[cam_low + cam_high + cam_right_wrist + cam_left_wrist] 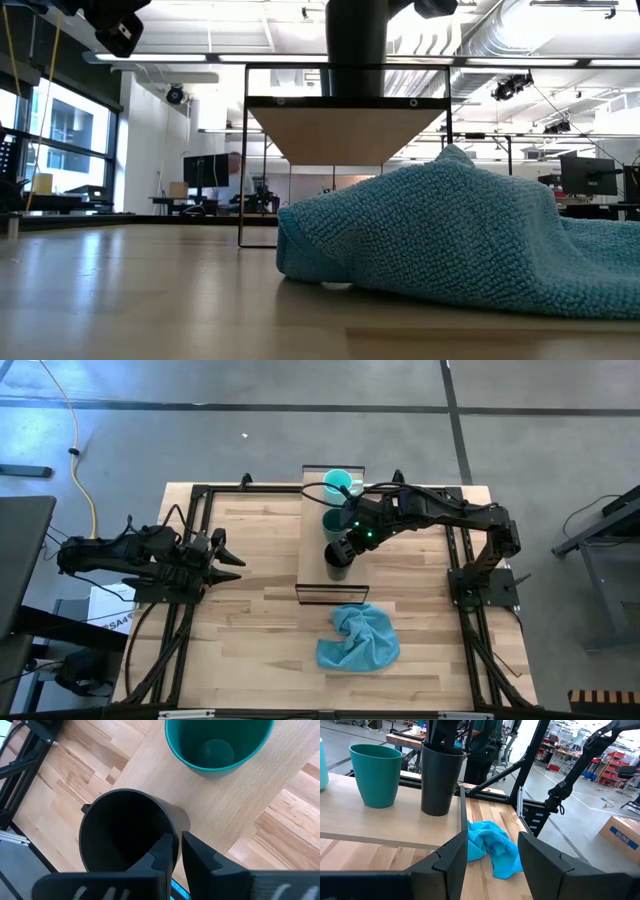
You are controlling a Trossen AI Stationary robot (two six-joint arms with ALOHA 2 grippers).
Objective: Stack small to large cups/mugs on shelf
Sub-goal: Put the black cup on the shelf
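Because the right hand (175, 851) sits directly over the black cup (125, 832), with one finger inside the rim and the other outside the wall, the relation that matters is straight up and down: the cup stands upright on the shelf (312, 545) with its long axis vertical, directly under that hand. The fingers lie close on either side of the wall, but whether they are pinching it or just letting go I cannot tell. On the shelf the black cup (339, 555) is nearest, the dark green cup (332, 519) stands just beyond it, apart, and the turquoise mug (339, 482) is at the far end. The three form a line along the shelf's length. The blue cloth (358, 637) lies on the worktop (250, 620) on the near side of the shelf, well apart from the cups. The left hand (222, 555) waits far off at the left of the worktop, its fingers spread and empty, so the right arm is plainly the nearer one. My judgement is that any coming move, lift or release, runs along the cup's vertical axis.
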